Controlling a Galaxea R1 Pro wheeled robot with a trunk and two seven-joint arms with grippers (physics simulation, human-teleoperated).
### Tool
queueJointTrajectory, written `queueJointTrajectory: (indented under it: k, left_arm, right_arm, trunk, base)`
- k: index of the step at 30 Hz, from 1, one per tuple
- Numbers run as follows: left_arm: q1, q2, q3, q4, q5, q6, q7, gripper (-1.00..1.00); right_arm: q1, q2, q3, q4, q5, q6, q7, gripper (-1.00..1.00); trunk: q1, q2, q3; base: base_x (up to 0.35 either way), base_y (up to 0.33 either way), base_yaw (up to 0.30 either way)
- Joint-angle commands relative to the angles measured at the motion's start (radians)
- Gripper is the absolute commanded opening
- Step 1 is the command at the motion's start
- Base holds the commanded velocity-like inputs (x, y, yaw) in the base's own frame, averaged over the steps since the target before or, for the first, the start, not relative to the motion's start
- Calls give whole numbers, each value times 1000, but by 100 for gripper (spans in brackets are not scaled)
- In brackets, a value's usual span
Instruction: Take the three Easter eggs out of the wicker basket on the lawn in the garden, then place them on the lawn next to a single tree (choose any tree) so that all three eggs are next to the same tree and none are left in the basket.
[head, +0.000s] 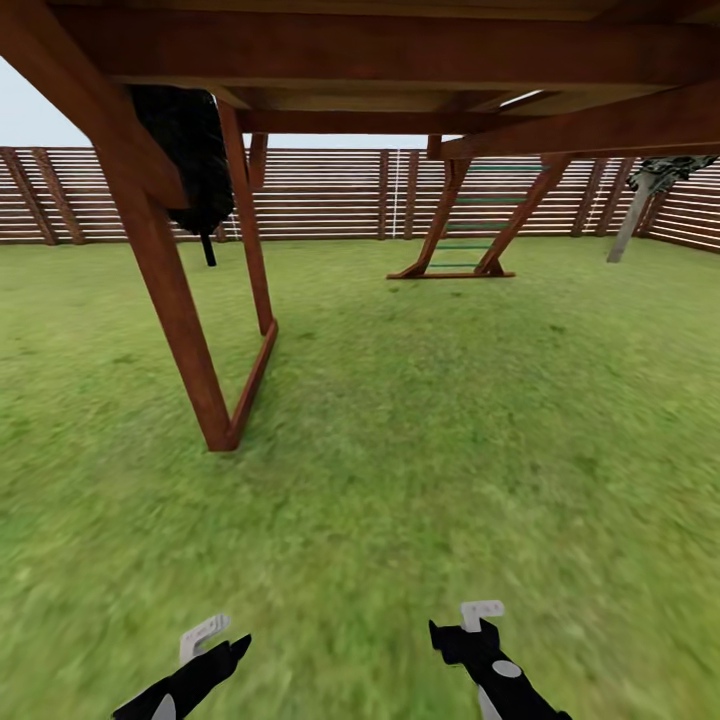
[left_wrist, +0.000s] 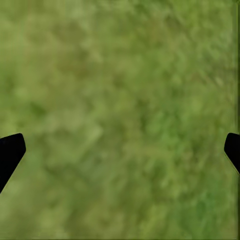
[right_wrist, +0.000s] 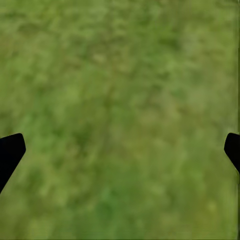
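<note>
only lawn (head: 420, 430) beneath and ahead of both pincers, blurry green in every direction. left pincer (head: 222, 640) and right pincer (head: 462, 625) low over the grass, pointing forward, well apart from each other. both spread wide, fingertips (left_wrist: 11, 150) at opposite edges of each wrist view, gripping nothing. further ahead, a wooden play frame (head: 180, 300), then the slat fence (head: 330, 195).

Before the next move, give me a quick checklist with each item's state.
1. Left claw open, nothing held: ok.
2. Right claw open, nothing held: ok.
3. Basket and eggs located: not ok, none in sight.
4. Lawn ahead free of obstacles: ok.
5. Wooden frame to the left, beam overhead: cannot tell clearance.
6. Pale trunk by the fence as target tree: cannot tell.
</note>
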Motion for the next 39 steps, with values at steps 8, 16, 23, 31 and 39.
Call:
queueJointTrajectory:
  k: [8,16,23,31,39]
  left_arm:
    - [0,-1,6,-1,10,10,-6,100]
    - [0,-1,8,-1,10,10,-6,100]
    - [0,-1,8,-1,10,10,-6,100]
    - [0,-1,8,-1,10,10,-6,100]
    - [0,-1,8,-1,11,10,-6,100]
  right_arm:
    - [0,2,2,1,5,-2,0,100]
    - [0,10,1,1,5,-3,0,100]
    - [0,11,0,1,5,-3,0,100]
    - [0,11,0,1,5,-3,0,100]
    - [0,11,0,1,4,-3,0,100]
  trunk:
    - [0,0,-1]
    - [0,0,-1]
    - [0,0,-1]
    - [0,0,-1]
    - [0,0,-4]
  base:
    - [314,-111,1]
    - [314,-111,0]
    - [314,-111,0]
    - [314,-111,0]
    - [314,-111,117]
